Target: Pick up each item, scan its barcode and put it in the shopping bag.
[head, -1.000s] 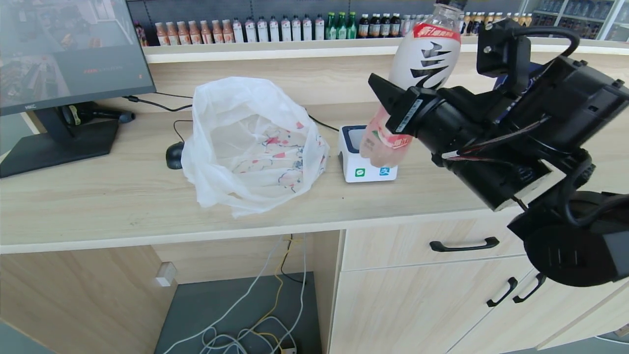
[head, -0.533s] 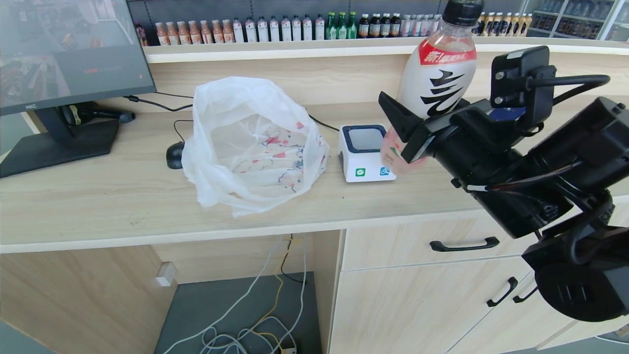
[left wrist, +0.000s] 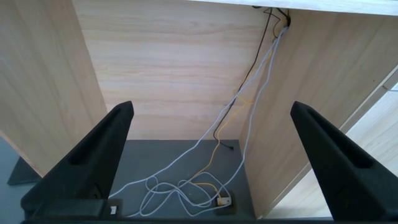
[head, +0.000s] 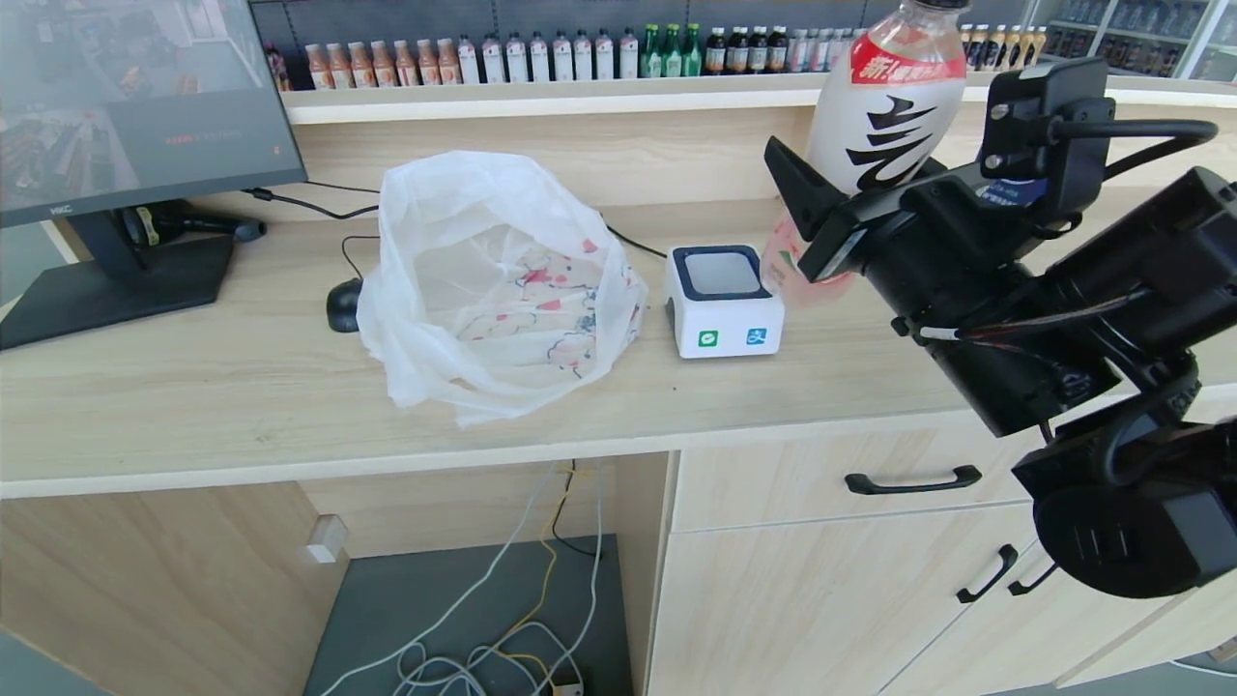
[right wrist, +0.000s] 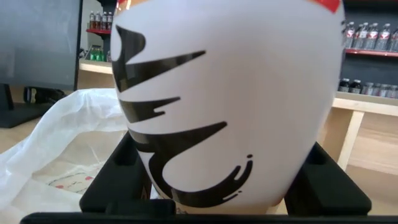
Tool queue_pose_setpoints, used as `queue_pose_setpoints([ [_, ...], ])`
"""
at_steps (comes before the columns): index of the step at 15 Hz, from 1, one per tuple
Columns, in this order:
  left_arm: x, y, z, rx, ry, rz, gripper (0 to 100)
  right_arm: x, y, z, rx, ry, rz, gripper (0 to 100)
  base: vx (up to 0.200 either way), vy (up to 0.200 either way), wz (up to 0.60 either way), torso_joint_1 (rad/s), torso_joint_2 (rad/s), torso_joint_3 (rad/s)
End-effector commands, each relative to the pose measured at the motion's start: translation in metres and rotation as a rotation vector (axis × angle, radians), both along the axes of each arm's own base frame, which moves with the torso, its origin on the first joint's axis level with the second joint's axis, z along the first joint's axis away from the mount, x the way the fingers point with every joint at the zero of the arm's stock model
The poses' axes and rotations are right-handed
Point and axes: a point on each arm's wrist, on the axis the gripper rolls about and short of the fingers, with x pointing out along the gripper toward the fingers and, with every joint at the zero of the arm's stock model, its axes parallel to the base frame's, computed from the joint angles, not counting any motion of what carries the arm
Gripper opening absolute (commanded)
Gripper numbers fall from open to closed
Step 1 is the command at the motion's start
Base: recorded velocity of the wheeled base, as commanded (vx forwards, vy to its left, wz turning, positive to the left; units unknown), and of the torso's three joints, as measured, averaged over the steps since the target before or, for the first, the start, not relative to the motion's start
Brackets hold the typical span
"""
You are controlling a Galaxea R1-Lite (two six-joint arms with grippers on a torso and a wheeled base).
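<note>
The right gripper (head: 833, 215) holds the bottle (head: 884, 126) by its lower body, its fingers (head: 794, 184) closed on either side of the white label. The bottle hangs above the tabletop (head: 242, 387), leaning with its cap up and to the far right. Its pink base is just right of the scanner (head: 723, 300), beside the scanner's window rather than over it. The shopping bag (head: 498, 280) stands left of the scanner with its mouth open upward.

The step in hand appears to be the scan. To do it well, the arm should carry the bottle's base left until the label is squarely above the dark window. It should then roll the wrist slowly, since no barcode can be made out on the face that shows. The grip sits low on a tall bottle, so any turn should be gentle to keep it from slipping.

The left gripper (left wrist: 211, 107) hangs below the tabletop with its fingers (left wrist: 93, 155) spread wide and holding nothing.
</note>
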Motion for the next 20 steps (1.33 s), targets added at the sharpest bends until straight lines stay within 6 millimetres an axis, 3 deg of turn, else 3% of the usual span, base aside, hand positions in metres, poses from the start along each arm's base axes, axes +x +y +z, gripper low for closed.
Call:
queue_pose_setpoints([
  [1,0.000,0.000,0.000,0.000,0.000,0.000,100,0.002,0.001,-0.001,-0.001,0.001,-0.001,0,0.000,0.200,0.00,0.002,0.00,0.002],
  [7,0.000,0.000,0.000,-0.002,-0.002,0.000,100,0.001,0.002,0.002,0.029,-0.002,-0.008,0,0.000,0.200,0.00,0.002,0.00,0.004],
  [12,0.000,0.000,0.000,-0.002,0.001,0.000,100,0.002,0.025,-0.006,0.036,0.025,0.034,0,0.000,0.200,0.00,0.006,0.00,0.004],
  [17,0.000,0.000,0.000,0.000,-0.002,0.000,100,0.007,0.029,-0.007,0.056,0.038,0.048,0,0.000,0.200,0.00,0.000,0.00,0.002],
  [20,0.000,0.000,0.000,0.000,0.000,0.000,100,0.006,0.034,-0.009,0.071,0.053,0.041,0,0.000,0.000,0.00,0.000,0.00,0.000],
])
